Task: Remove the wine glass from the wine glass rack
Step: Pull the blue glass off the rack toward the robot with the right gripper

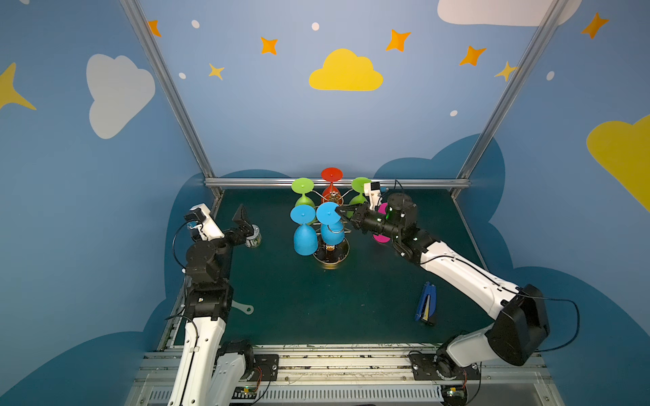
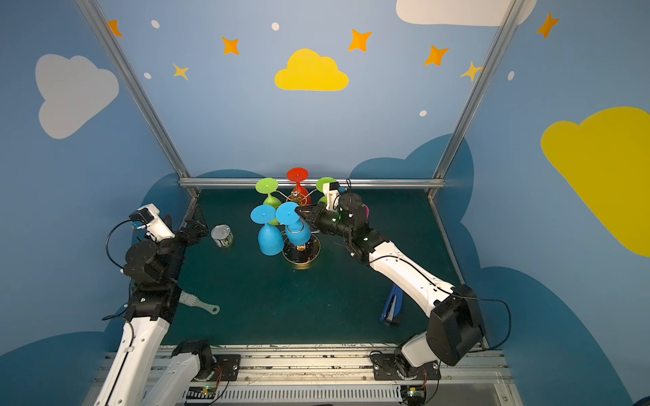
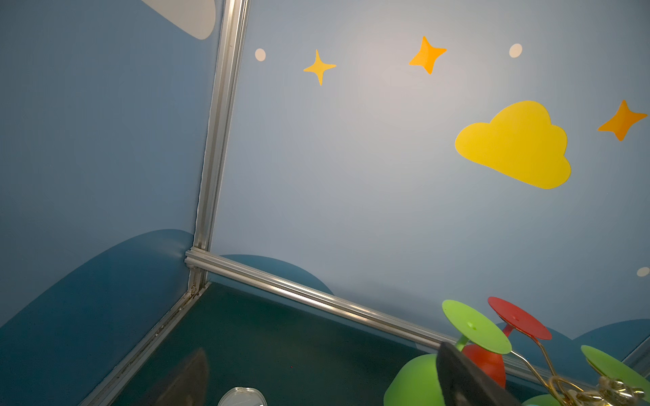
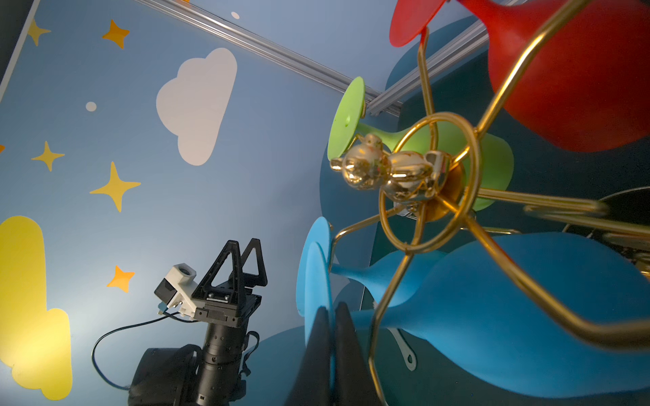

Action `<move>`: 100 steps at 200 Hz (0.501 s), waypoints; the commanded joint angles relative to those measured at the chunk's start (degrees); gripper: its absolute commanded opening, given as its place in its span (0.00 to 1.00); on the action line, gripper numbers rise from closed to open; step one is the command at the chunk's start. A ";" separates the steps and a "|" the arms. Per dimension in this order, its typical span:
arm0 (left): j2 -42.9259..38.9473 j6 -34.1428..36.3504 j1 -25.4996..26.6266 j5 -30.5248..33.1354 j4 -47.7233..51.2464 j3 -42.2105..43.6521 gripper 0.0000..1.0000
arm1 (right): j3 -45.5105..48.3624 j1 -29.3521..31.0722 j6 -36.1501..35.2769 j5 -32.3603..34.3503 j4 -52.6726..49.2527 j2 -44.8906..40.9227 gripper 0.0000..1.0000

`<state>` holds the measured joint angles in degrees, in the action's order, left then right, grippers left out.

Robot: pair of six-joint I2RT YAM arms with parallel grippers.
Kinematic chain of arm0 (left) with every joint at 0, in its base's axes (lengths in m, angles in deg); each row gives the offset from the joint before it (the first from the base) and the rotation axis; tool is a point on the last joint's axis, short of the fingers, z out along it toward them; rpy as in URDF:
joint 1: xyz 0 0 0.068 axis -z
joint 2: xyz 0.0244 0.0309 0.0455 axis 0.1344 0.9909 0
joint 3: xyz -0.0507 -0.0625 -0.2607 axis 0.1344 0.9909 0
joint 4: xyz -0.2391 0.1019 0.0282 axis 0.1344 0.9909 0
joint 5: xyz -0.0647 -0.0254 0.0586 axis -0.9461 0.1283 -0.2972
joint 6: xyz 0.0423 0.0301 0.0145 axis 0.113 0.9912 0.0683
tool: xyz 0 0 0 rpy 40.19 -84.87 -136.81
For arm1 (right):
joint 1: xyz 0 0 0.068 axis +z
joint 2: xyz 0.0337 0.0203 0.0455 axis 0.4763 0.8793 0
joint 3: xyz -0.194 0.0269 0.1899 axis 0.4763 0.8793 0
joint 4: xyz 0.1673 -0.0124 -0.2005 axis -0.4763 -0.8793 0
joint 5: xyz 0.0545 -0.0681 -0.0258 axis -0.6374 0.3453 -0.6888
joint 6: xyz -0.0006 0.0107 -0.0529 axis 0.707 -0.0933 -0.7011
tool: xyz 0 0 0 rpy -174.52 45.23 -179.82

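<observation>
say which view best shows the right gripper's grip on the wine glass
Right wrist view: right gripper pinches the blue wine glass by its foot. Both top views show it small; left wrist view misses it.

Rack (image 4: pixel 408 175): gold wire. Blue glass (image 1: pixel 332 232) and second blue glass (image 1: pixel 304 239): same sky blue. Green glasses (image 1: pixel 303 186) (image 1: pixel 358 184): lime. Red glass (image 1: pixel 331 174): red-orange. Pink glass (image 1: pixel 381 239): magenta. Mat (image 1: pixel 316 298): dark teal. Stapler (image 1: pixel 426 304): blue. Can (image 2: pixel 222 236): silver. Walls (image 1: pixel 263 105): light blue, patterned with yellow and white clouds, orange stars, white dots.
</observation>
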<state>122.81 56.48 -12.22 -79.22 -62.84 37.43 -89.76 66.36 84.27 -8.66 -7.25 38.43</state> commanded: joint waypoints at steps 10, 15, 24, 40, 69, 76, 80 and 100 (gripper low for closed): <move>-0.56 0.61 -0.19 0.55 -0.33 0.03 0.99 | -2.03 0.58 -0.51 -2.01 1.25 0.28 0.00; -0.54 0.62 -0.19 0.60 -0.33 0.08 0.99 | -1.99 0.66 -0.69 -2.07 1.03 0.15 0.00; -0.54 0.65 -0.24 0.60 -0.25 0.06 0.99 | -1.89 0.89 -1.12 -2.14 0.40 -0.22 0.00; -0.61 0.74 -0.25 0.62 -0.24 0.09 0.99 | -1.47 1.20 -2.22 -1.90 -0.81 -1.05 0.00; -0.54 0.62 -0.19 0.60 -0.32 0.11 0.99 | -0.80 1.72 -4.10 -1.32 -2.82 -2.59 0.00; -0.55 0.61 -0.19 0.57 -0.26 0.08 0.99 | -0.64 1.88 -4.65 -1.27 -3.40 -2.99 0.00; -0.57 0.61 -0.25 0.58 -0.25 0.09 0.99 | -0.62 1.97 -4.89 -1.28 -3.64 -3.10 0.00; -0.58 0.69 -0.18 0.62 -0.24 0.08 1.00 | -0.14 2.47 -6.12 -1.21 -5.05 -4.12 0.00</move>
<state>122.81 56.48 -12.22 -79.18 -62.82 37.43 -89.78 68.02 81.02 -9.76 -10.84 37.27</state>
